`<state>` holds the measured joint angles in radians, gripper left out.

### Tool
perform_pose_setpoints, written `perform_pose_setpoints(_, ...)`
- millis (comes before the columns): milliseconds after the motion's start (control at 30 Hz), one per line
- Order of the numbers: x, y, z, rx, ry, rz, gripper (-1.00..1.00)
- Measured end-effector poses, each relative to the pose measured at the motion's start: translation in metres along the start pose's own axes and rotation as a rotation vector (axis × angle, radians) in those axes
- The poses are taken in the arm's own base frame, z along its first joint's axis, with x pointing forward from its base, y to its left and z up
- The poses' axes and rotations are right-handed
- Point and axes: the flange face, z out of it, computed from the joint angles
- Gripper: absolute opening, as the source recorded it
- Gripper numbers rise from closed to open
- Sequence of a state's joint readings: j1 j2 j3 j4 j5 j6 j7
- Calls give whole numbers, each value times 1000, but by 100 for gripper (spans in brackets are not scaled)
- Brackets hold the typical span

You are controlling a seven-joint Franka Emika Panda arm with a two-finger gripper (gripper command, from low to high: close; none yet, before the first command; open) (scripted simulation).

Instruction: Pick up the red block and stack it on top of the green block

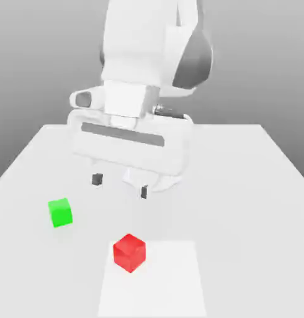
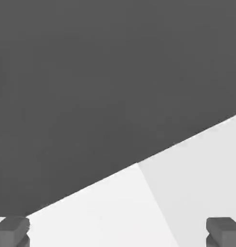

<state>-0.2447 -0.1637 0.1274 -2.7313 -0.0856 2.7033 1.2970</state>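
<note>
Above the white table [image 1: 241,223], the gripper [image 1: 121,186] is hovering unclenched, holding nothing; the red block [image 1: 129,253] and green block [image 1: 60,212] are sitting apart below

The red block [image 1: 129,253] looks like smooth, slightly glossy plastic. The tabletop [image 1: 241,205] appears smooth and matt, though its pale glare makes the material hard to judge.

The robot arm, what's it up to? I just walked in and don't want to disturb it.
The end effector hangs open above the table, holding nothing. The red block sits apart from the green block, both on the table. The red one is not yet stacked.
</note>
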Motion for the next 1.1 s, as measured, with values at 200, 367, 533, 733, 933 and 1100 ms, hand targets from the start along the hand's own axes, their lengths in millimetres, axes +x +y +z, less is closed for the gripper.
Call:
perform_pose_setpoints(200, -15, 46, 82, -106, -91, 127, 0)
perform_pose_setpoints(367, -18, 49, 114, -108, -93, 131, 0)
perform_pose_setpoints(533, -21, 54, 133, -112, -93, 128, -100)
perform_pose_setpoints(733, -21, 53, 129, -110, -93, 129, -100)
perform_pose_setpoints(933, -16, 47, 93, -107, -93, 130, -100)
perform_pose_setpoints(1100, -3, 56, 70, -120, -81, 202, -100)
